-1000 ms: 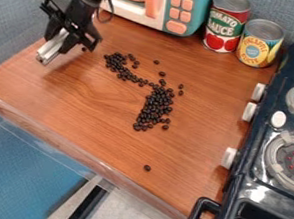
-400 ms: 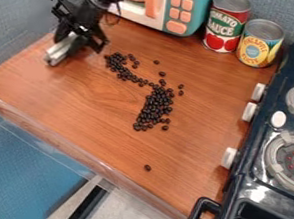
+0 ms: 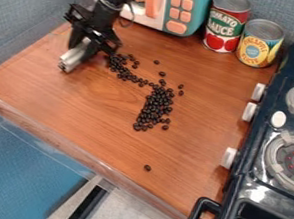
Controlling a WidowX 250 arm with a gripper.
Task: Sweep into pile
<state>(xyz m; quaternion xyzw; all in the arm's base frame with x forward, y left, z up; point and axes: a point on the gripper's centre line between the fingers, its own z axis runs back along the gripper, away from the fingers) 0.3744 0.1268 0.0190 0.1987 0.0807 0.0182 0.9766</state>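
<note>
My fingers [image 3: 93,47] are positioned over the upper-left area of the desk [image 3: 93,130], angled down toward its left edge. They are clenched on a pale bar [image 3: 72,58], which projects below them toward the lower left. Contact between the bar and the desk surface cannot be determined from this angle.

The black beans [image 3: 155,105] lie on the desk in one irregular, connected band. The upper-left end of the band is located just beside my fingers, on their right side. From there the band narrows, runs toward the lower right, then widens into a dense cluster near the middle of the desk. Several individual beans sit slightly apart, above and to the right of the band. One loose bean [image 3: 147,168] lies well apart from the cluster, toward the front edge.

Adjacent items: a toy microwave [image 3: 198,14] is located at the rear of the desk. To its right stand a red-labelled can [image 3: 225,23] and a yellow-labelled can [image 3: 259,43], both upright. A dark toy stove [image 3: 261,140] borders the right side.
</note>
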